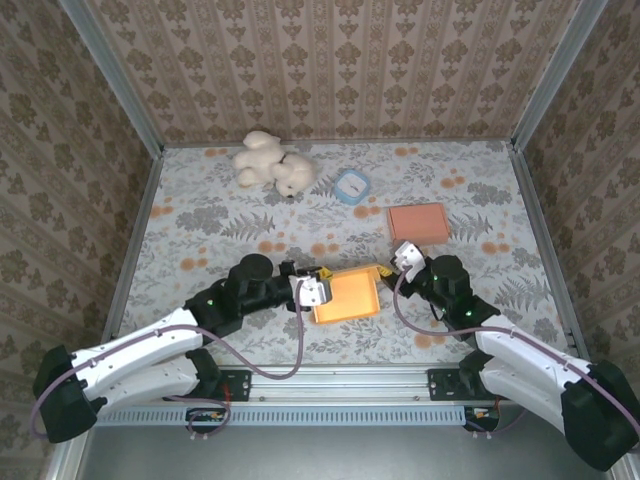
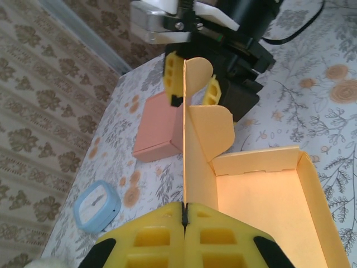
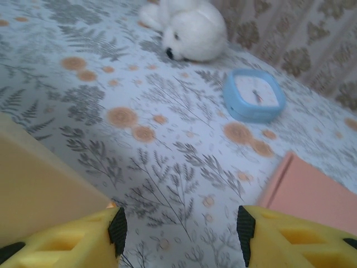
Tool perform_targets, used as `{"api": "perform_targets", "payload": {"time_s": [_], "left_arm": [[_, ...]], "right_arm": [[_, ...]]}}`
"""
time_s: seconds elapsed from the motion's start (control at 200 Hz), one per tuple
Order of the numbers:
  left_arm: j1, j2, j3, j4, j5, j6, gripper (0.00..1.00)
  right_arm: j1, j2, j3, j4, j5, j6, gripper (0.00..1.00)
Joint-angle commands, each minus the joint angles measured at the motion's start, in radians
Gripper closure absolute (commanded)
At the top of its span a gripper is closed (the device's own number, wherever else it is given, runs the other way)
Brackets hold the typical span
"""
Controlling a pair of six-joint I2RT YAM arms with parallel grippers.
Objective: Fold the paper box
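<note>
The orange paper box (image 1: 347, 295), a shallow open-topped tray of thin card, lies on the floral surface (image 1: 200, 220) just below the middle of the top view. In the left wrist view its left wall (image 2: 196, 167) stands tall, seen edge-on, with rounded tab flaps at the far end. The other walls are low.

Count at this moment:
- paper box (image 1: 347, 295), orange-yellow: one.
- pink box (image 1: 418, 222): one. Boxes of any colour: two.
- blue clock (image 1: 351, 186), square face: one.
- white plush toy (image 1: 272, 164): one, as far as the heap can be read.
- arms: two, left arm (image 1: 150, 345) and right arm (image 1: 520, 355).
- claws: two, left claw (image 1: 318, 290) and right claw (image 1: 392, 262).
- yellow fingers (image 3: 67, 240): two per claw, four total.
- floral worktop (image 1: 220, 235): one.
</note>
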Motion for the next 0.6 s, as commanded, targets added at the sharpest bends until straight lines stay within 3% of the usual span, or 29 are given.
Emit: {"api": "perform_targets", "payload": {"time_s": [0.0,0.43,0.59], "left_arm": [[0.015,0.016,0.001,0.034,0.063,0.064,0.95],[0.049,0.016,-0.035,0.092,0.101,0.06,0.98],[0.054,0.019,-0.041,0.094,0.113,0.08,0.98]], "right_arm": [[-0.009,0.005,0.004,0.106,-0.169,-0.078,0.43],[-0.008,0.022,0.023,0.039,-0.43,-0.139,0.46],[-0.008,0.011,0.025,0.037,-0.409,-0.142,0.46]]}}
